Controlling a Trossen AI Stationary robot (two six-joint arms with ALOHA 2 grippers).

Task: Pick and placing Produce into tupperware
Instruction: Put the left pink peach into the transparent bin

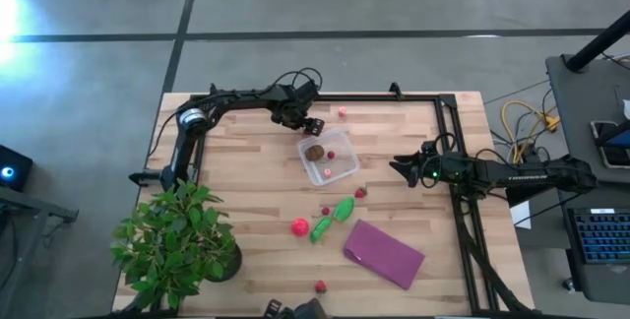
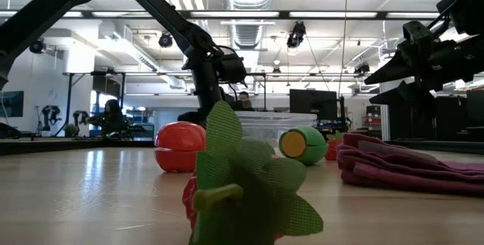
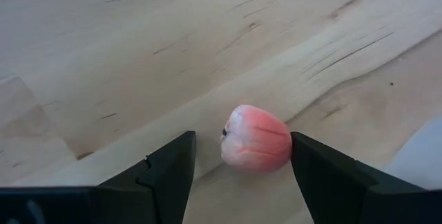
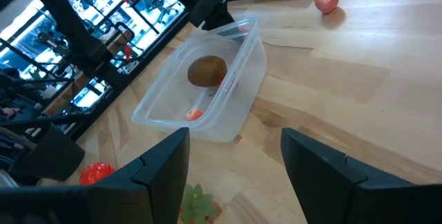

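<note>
1 pink piece [image 3: 255, 139] on table, clear of gripper [image 3: 242, 175] fingers

You have some bare wood around the tupperware [image 1: 329, 162] except beyond it, where the left gripper [image 1: 313, 126] blocks.

Clear tupperware [image 4: 207, 89] on wood table [image 4: 345, 99], holding brown ball [image 4: 207, 70] + small red piece [image 4: 194, 114]. Pink piece [image 4: 327, 0] well apart near table edge. Red ball [image 4: 95, 174] left of box. Right gripper [image 4: 235, 162] fingers spread, nothing between.
</note>
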